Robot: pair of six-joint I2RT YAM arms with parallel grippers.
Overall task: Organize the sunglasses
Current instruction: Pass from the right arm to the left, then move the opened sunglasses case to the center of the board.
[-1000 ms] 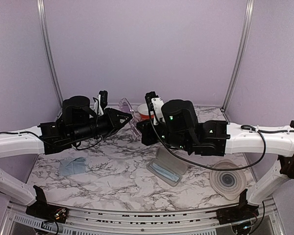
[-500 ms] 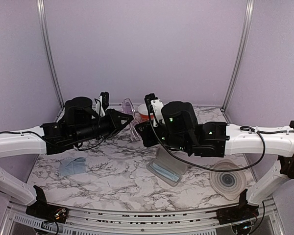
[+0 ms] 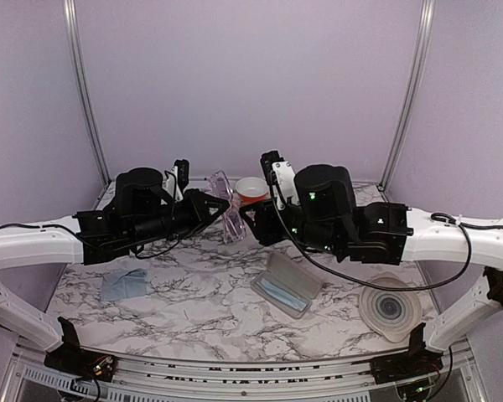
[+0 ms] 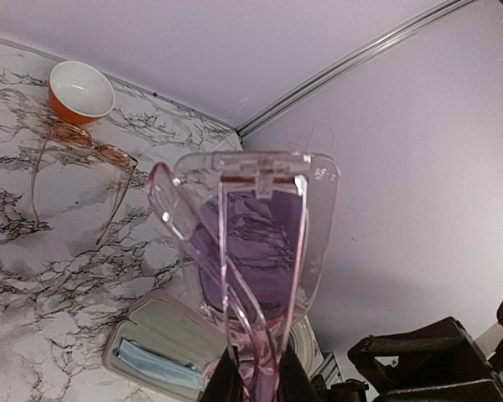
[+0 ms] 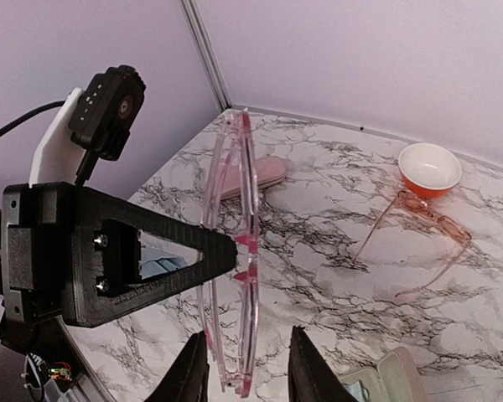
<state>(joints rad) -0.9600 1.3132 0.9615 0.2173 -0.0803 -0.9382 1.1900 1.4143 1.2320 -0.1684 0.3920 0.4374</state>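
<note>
Aloft, the left tool (image 4: 256,377) pinches clear pink sunglasses; the right tool (image 5: 243,373) backs away from them, parted.

Soft even light, faint shadows — top cam grainy.

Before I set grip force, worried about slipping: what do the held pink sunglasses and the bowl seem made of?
Pink sunglasses: likely rigid plastic, glossy and transparent; the marbled table shows through them. Bowl: perhaps glazed ceramic or melamine; smooth orange outside, white inside.
</note>
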